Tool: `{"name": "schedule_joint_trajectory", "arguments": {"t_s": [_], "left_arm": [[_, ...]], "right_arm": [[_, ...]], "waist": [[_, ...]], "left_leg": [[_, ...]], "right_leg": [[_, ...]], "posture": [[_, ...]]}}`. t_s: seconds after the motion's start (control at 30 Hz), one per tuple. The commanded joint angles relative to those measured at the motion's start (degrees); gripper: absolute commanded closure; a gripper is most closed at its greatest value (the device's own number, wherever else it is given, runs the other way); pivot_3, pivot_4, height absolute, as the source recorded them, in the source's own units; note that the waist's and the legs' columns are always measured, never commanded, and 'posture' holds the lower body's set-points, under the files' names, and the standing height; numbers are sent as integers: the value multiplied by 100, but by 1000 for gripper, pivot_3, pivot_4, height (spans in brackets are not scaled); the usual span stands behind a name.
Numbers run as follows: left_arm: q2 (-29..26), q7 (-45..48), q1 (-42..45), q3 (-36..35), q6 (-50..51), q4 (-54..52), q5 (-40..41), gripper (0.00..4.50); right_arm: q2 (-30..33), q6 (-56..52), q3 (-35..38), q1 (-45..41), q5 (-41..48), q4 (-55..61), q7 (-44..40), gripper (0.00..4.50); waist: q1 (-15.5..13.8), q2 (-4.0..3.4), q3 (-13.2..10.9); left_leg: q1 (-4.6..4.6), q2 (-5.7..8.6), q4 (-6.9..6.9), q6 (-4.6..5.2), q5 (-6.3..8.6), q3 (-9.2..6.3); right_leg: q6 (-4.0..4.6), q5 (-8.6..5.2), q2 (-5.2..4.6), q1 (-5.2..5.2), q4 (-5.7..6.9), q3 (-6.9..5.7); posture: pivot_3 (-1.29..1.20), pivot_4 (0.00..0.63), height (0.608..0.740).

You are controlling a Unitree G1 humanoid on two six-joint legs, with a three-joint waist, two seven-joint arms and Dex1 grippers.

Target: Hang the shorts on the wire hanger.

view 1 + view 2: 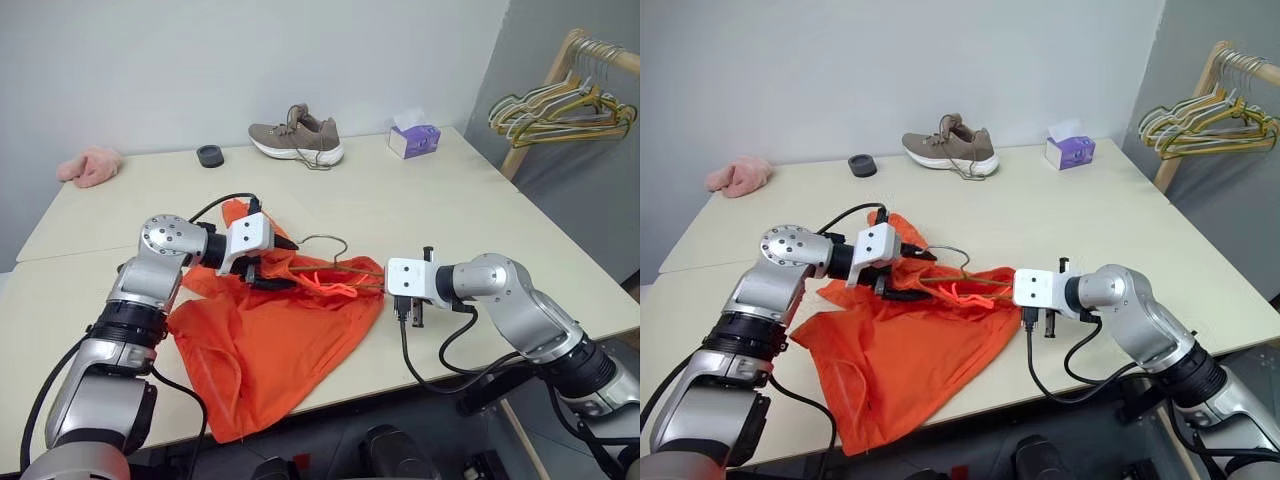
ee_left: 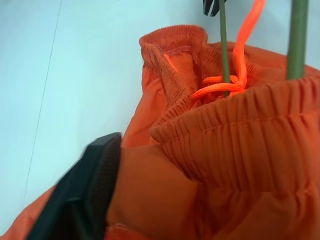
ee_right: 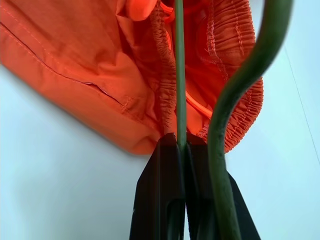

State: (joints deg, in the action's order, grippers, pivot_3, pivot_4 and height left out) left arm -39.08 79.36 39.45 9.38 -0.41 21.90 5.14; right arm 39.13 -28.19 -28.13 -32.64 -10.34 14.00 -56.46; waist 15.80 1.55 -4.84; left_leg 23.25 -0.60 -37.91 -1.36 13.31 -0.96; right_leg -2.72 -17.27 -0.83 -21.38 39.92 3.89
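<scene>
Head views: bright orange soft fabric shorts (image 1: 270, 340) heaped on pale tabletop (image 1: 480, 210), draped over front edge; thin olive-green wire hanger (image 1: 335, 262) threaded into waistband.

Left wrist view: left claw (image 1: 268, 272) part-open at gathered waistband; limp, light, best pinched at elastic.

Right wrist view: right claw (image 3: 182, 150) clamped on stiff, slippery wire.

Head stereo pair: looks forward and down from above over the table (image 1: 420, 210), both eyes sharing the whole tabletop. Left wrist view: very close on the shorts (image 2: 240, 150). Right wrist view: equally close along the wire hanger (image 3: 180, 75). Both wrist views share the waistband.
</scene>
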Motion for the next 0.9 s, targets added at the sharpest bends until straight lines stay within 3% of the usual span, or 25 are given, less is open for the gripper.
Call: {"name": "schedule_joint_trajectory", "arguments": {"t_s": [0.03,0.17,0.5,0.53,0.73,0.9], "left_arm": [[-74,37,-18,-80,149,-302,164,2154],[-168,185,-120,-55,277,-425,161,3207],[-282,201,-199,-71,293,-440,94,3263],[-307,198,-202,-76,271,-421,75,3263],[-371,63,-174,-144,187,-308,35,3704],[-390,-31,-178,-149,141,-269,89,3730]], "right_arm": [[-31,32,62,-178,-47,71,-90,4500],[-82,86,45,-218,-52,26,-102,4500],[-33,485,192,-240,-33,-104,-209,4500],[-12,487,280,-233,-25,-140,-166,3969],[509,252,908,132,75,-163,-120,1826],[526,-411,1437,540,175,54,228,52]], "waist": [[0,0,0],[1,0,0],[1,0,0],[1,0,0],[-45,1,0],[-45,1,0]], "left_leg": [[0,0,0,0,0,0],[0,0,0,0,0,-2],[0,0,0,0,0,-2],[0,0,0,0,0,-2],[1,4,-1,0,0,-2],[-1,0,-1,0,0,-2]], "right_leg": [[0,0,0,0,0,0],[1,0,0,1,0,0],[0,0,0,1,0,-1],[0,0,0,1,0,-1],[0,0,0,2,-1,-2],[0,0,-3,3,0,2]], "posture": [[-260,33,740],[-259,32,740],[-259,31,740],[-259,31,740],[-257,32,740],[-262,35,740]]}}
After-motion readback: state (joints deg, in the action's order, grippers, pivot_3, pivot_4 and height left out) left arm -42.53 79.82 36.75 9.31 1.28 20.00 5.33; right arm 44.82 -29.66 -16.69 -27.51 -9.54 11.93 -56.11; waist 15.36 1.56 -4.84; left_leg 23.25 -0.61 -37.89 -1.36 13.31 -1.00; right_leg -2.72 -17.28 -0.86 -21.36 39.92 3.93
